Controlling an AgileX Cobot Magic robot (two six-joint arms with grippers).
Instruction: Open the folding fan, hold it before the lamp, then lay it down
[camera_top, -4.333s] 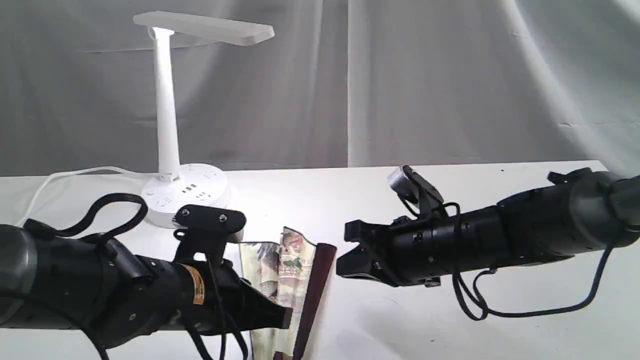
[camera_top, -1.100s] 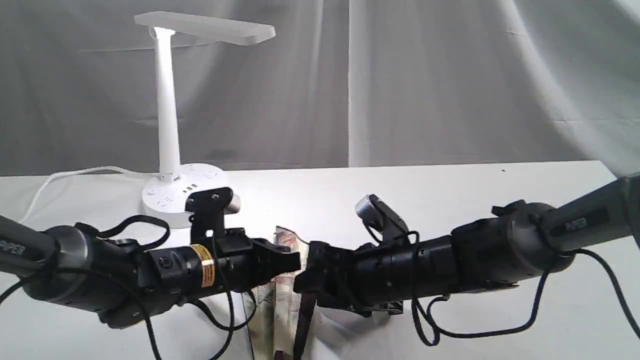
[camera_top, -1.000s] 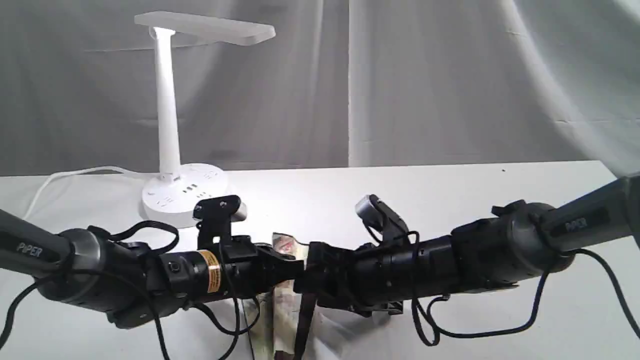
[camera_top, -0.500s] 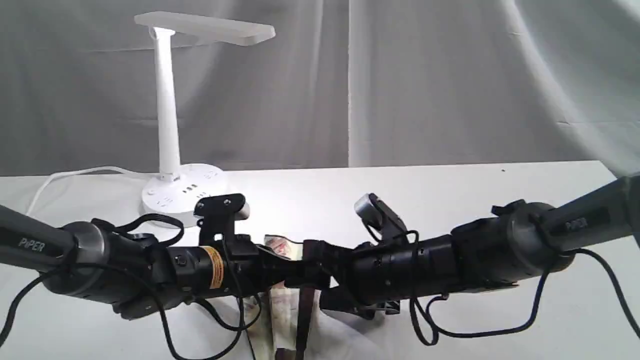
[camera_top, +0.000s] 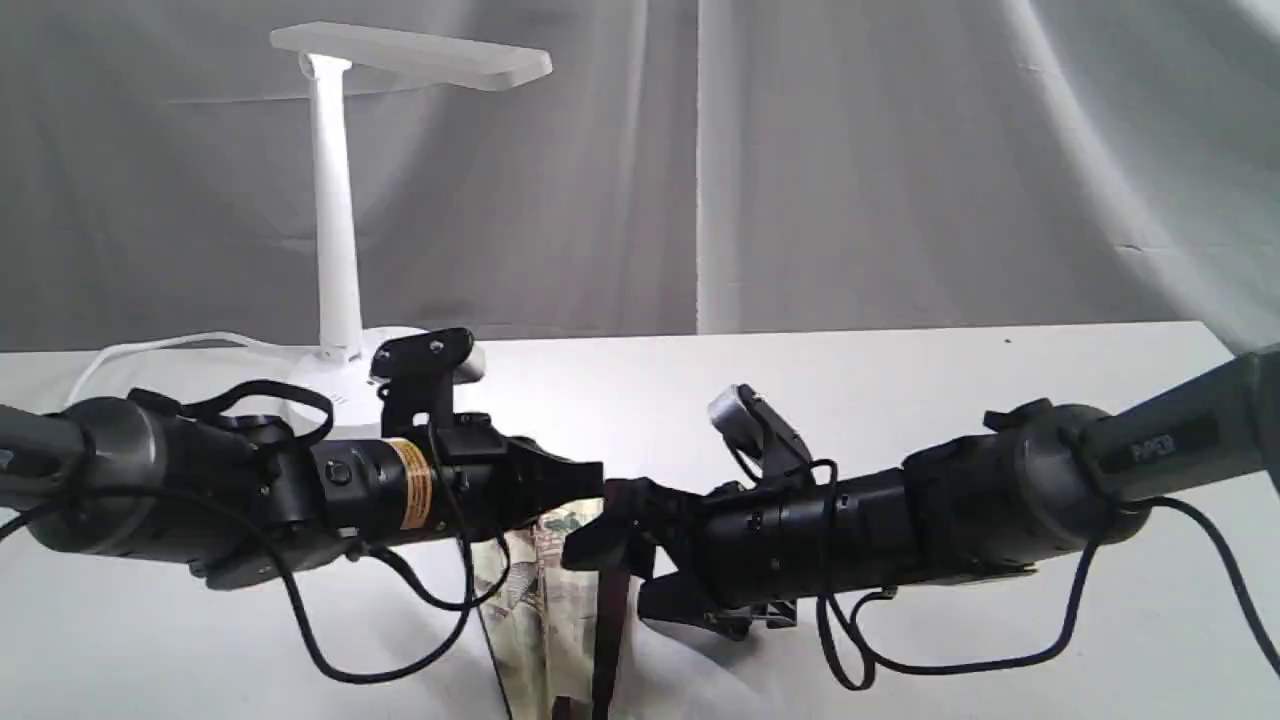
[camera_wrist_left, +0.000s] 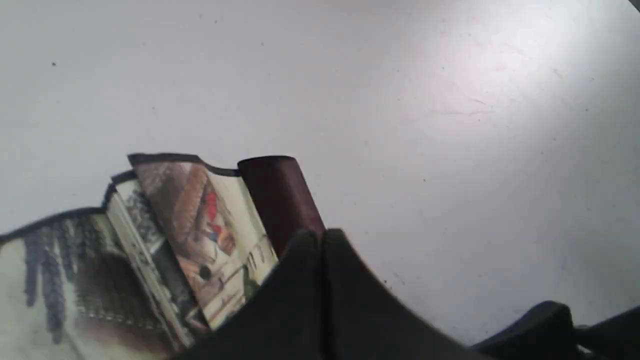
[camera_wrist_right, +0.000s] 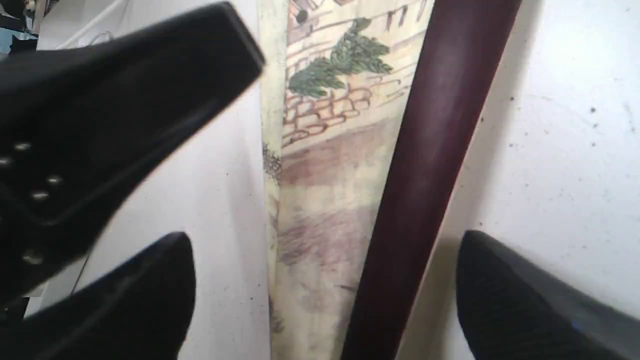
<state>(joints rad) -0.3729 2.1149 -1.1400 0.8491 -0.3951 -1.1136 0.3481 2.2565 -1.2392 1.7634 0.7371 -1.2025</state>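
The folding fan (camera_top: 545, 600) lies partly spread on the white table (camera_top: 900, 400) near its front edge, showing cream painted pleats (camera_wrist_right: 325, 150) and a dark maroon guard (camera_wrist_right: 430, 165). My left gripper (camera_top: 598, 480) hovers just above the fan's outer end, its fingers (camera_wrist_left: 320, 260) pressed together on nothing. My right gripper (camera_wrist_right: 325, 285) is open low over the fan, with one finger (camera_wrist_right: 165, 280) on each side of the guard and leaf. The two grippers nearly meet tip to tip. The white lamp (camera_top: 335, 200) stands at the back left, lit, its base partly hidden by my left arm.
The lamp's white cord (camera_top: 150, 350) trails off to the left along the table's back. Grey curtain (camera_top: 900, 150) hangs behind the table. Black cables (camera_top: 900, 660) dangle under both arms. The table's right edge runs near my right arm.
Since 4.3 s ago both grippers have closed in over the fan. In the last second my left arm rose, and the right gripper stayed still, open around the guard.
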